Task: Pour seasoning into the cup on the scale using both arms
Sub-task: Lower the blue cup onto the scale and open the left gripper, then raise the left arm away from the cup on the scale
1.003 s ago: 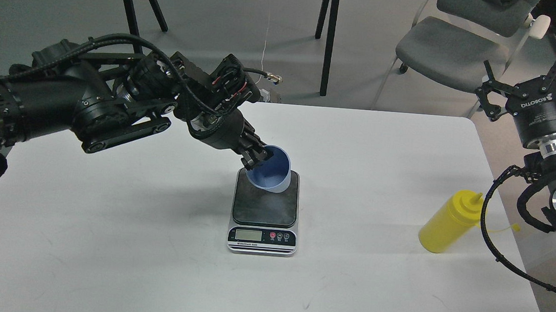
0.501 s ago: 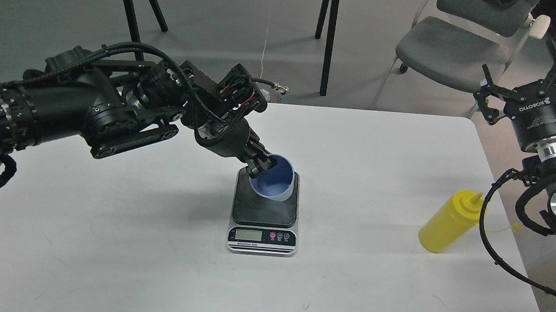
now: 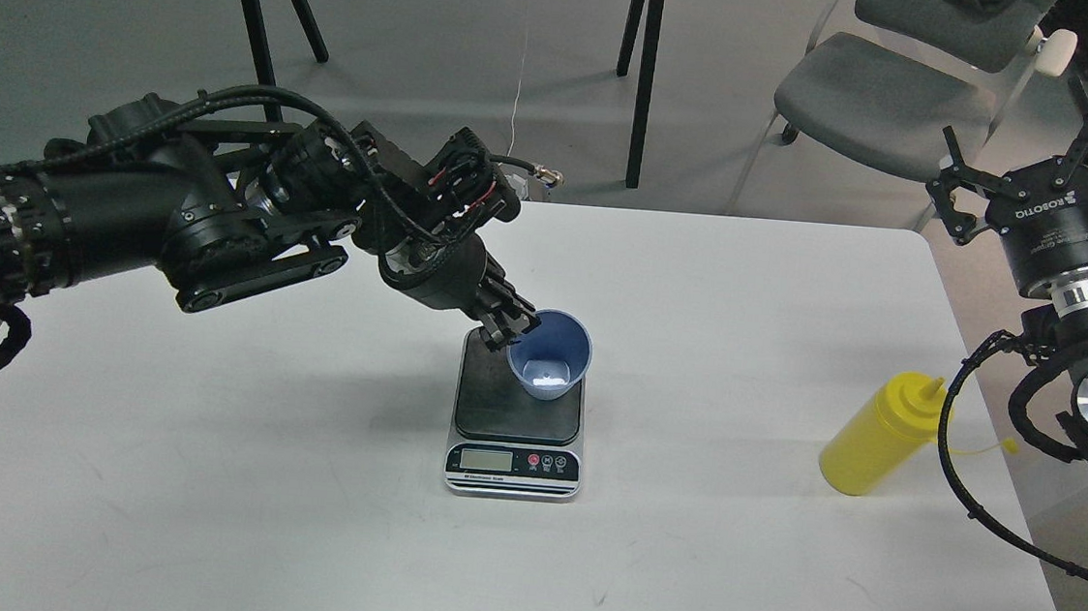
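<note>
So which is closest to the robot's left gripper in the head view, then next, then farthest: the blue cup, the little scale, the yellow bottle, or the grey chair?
From the left gripper:
1. Light blue ribbed plastic cup, at its fingertips.
2. Small rectangular digital scale, right under the cup.
3. Yellow plastic squeeze bottle, far right on the white table.
4. Grey padded chair, behind the table's right corner, farther than the bottle.

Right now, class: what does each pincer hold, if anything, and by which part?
The left pincer grips the blue cup by its rim, on the side nearer the arm, over the scale. The right pincer is open and holds nothing.
</note>
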{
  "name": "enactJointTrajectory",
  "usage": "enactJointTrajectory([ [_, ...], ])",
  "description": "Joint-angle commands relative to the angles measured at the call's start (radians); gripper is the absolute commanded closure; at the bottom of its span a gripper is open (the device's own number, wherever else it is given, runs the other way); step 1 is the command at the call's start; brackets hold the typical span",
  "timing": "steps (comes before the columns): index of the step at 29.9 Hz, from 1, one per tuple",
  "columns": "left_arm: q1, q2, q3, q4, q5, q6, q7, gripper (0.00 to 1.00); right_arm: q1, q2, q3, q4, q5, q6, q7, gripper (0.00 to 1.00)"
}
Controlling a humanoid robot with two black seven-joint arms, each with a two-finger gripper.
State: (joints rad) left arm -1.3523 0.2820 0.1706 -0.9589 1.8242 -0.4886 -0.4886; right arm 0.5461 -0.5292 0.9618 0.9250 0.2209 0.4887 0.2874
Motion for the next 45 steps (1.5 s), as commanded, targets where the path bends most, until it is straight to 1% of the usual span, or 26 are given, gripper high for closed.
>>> enactJointTrajectory([
  [1,-0.004,0.000,-0.005,0.012,-0.003,0.000,0.000,0.68,0.000,0.000,0.000,0.002,0.000,0.000,0.001,0.00],
  [4,-0.005,0.000,-0.011,0.019,-0.006,0.000,0.000,0.61,0.000,0.000,0.000,0.002,0.002,0.000,-0.001,0.00],
  [5,-0.005,0.000,-0.013,0.019,-0.008,0.000,0.000,0.57,0.000,0.000,0.000,0.002,0.002,0.000,-0.001,0.00],
  [6,-0.005,-0.001,-0.014,0.019,-0.011,0.000,0.000,0.57,-0.002,0.000,0.000,0.002,0.000,0.000,0.001,0.00],
  [12,-0.036,0.006,-0.020,0.020,-0.083,0.000,0.000,0.56,-0.002,0.000,0.000,0.000,0.000,0.000,0.001,0.00],
  [15,-0.071,0.011,-0.066,0.023,-0.141,0.000,0.000,0.56,-0.002,0.000,0.000,0.000,0.000,0.000,0.001,0.00],
  [17,-0.094,0.016,-0.106,0.052,-0.183,0.000,0.000,0.56,0.000,0.000,0.002,0.000,0.002,0.000,0.001,0.00],
  [20,-0.116,0.028,-0.222,0.094,-0.291,0.000,0.000,0.52,-0.002,-0.011,0.011,0.000,0.003,0.000,0.001,0.00],
  [22,-0.116,0.052,-0.314,0.123,-0.376,0.000,0.000,0.48,-0.008,-0.017,0.012,0.000,0.003,0.000,-0.001,0.00],
  [25,-0.111,0.080,-0.452,0.173,-0.492,0.000,0.000,0.45,-0.017,-0.066,0.012,0.000,0.005,0.000,-0.002,0.00],
  [28,-0.091,0.115,-0.594,0.259,-0.630,0.000,0.000,0.41,-0.044,-0.112,0.012,-0.002,0.006,0.000,-0.007,0.00],
  [30,-0.074,0.134,-0.641,0.323,-0.748,0.000,0.000,0.38,-0.066,-0.144,0.014,-0.002,0.012,0.000,-0.008,0.00],
  [32,-0.059,0.164,-0.649,0.363,-0.911,0.000,0.000,0.35,-0.103,-0.164,0.014,-0.002,0.015,0.000,-0.011,0.00],
  [35,-0.012,0.219,-0.646,0.376,-1.107,0.000,0.000,0.31,-0.190,-0.190,0.017,-0.005,0.049,0.000,-0.016,0.00],
  [39,0.050,0.250,-0.651,0.385,-1.177,0.000,0.000,0.25,-0.314,-0.229,0.017,-0.009,0.098,0.000,-0.036,0.00],
  [45,0.104,0.267,-0.651,0.396,-1.261,0.000,0.000,0.20,-0.483,-0.249,0.015,-0.005,0.156,0.000,-0.036,0.00],
])
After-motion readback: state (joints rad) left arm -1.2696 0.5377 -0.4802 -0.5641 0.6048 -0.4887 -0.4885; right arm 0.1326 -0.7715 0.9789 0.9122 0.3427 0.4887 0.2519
